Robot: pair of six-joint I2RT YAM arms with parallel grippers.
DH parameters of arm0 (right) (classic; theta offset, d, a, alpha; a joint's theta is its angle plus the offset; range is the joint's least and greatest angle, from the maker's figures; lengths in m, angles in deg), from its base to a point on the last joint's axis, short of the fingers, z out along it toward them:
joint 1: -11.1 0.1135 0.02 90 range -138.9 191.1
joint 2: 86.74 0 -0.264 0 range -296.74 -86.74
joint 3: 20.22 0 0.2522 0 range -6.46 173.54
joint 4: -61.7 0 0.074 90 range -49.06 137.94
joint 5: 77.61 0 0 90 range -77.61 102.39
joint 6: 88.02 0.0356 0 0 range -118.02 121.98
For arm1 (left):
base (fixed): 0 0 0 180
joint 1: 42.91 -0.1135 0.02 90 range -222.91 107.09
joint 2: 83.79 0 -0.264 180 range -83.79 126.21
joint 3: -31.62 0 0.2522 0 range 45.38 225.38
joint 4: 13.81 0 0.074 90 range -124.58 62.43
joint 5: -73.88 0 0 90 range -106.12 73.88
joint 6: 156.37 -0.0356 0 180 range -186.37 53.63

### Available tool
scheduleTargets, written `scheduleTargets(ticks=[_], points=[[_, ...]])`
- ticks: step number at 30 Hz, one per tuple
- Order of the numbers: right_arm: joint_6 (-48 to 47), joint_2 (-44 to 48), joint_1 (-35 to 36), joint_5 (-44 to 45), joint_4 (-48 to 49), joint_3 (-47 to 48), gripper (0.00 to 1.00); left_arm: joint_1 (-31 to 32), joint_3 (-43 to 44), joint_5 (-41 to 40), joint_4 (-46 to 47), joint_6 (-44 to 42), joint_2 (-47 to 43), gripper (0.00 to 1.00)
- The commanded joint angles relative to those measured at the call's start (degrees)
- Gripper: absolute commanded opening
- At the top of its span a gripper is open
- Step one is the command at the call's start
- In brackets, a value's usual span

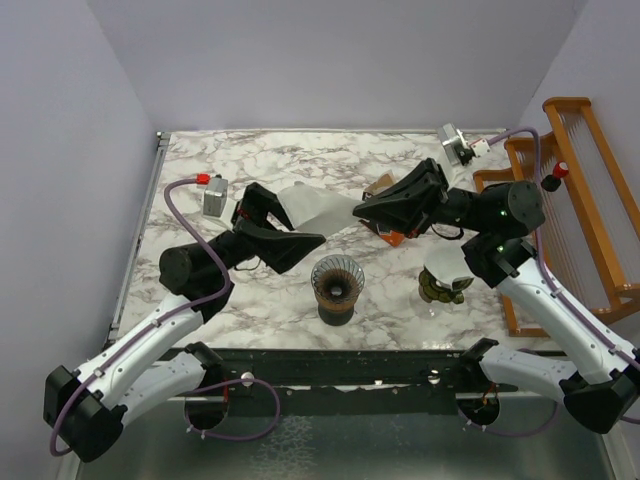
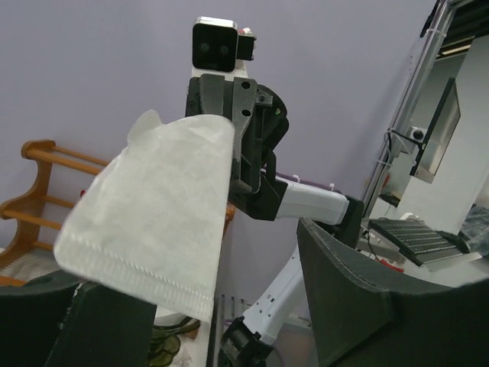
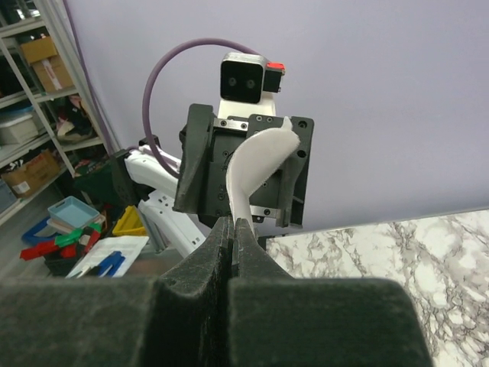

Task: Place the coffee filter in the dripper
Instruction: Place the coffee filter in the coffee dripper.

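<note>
The white paper coffee filter (image 1: 315, 207) hangs in the air between my two grippers, behind the dripper. My right gripper (image 1: 360, 212) is shut on one edge of it; in the right wrist view the fingers (image 3: 233, 229) pinch the filter (image 3: 256, 164) edge-on. My left gripper (image 1: 295, 222) is open, with its jaws wide apart around the other end of the filter. In the left wrist view the filter (image 2: 153, 214) spreads flat above the left finger (image 2: 99, 325). The dark glass dripper (image 1: 337, 283) stands upright on the marble table, in front of and below the filter.
A white cup (image 1: 445, 268) with a green thing stands right of the dripper. An orange-brown carton (image 1: 384, 184) lies behind my right gripper. The small grey box with a red cap (image 1: 213, 195) is the camera on my left wrist. A wooden rack (image 1: 580, 190) lines the right edge.
</note>
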Motion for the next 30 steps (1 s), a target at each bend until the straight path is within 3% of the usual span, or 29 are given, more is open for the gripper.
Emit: scheduleTargets(ticks=[1, 5, 7, 8, 9, 15, 16, 18, 21, 26, 30], points=[[-0.89, 1.31, 0.35, 0.96, -0.01, -0.51, 0.0, 0.01, 2.06, 3.09, 2.1, -0.75, 0.87, 0.61], [-0.88, 1.51, 0.36, 0.75, -0.09, -0.45, 0.01, 0.05, 1.94, 3.45, 2.11, -0.9, 1.57, 0.37], [-1.0, 1.79, 0.36, 0.7, -0.24, -0.64, 0.0, 0.07, 1.69, 3.37, 2.09, -1.39, 1.79, 0.19], [-1.19, 1.9, 0.38, 0.74, -0.41, -0.75, 0.0, 0.08, 1.59, 3.37, 2.09, -1.71, 1.95, 0.03], [-1.29, 2.01, 0.36, 0.71, -0.69, -0.72, 0.01, 0.08, 1.44, 3.11, 1.97, -2.03, 2.06, 0.0], [-2.39, 3.1, 0.36, 1.22, -2.69, -1.43, 0.01, 0.08, 0.72, 1.46, 0.9, -4.45, 2.02, 0.0], [-3.15, 3.36, 0.35, 1.55, -3.81, -1.4, 0.07, 0.03, 0.92, 1.76, 0.39, -5.09, 1.96, 0.0], [-5.74, 3.99, 0.35, 2.86, -8.43, -0.97, 0.31, 0.05, 1.41, 3.17, -1.29, -7.36, 1.87, 0.0], [-11.71, 5.42, 0.35, 7.03, -18.27, 0.59, 0.53, 0.07, 1.44, 4.63, -5.91, -14.15, 0.47, 0.0], [-19.55, 8.02, 0.35, 17.96, -33.56, 2.25, 0.71, 0.05, -0.15, 4.27, -19.26, -34.78, -3.73, 0.0], [-19.96, 9.85, 0.36, 24.85, -37.42, 0.71, 0.79, 0.07, -3.72, 2.12, -24.81, -52.96, -7.68, 0.0]])
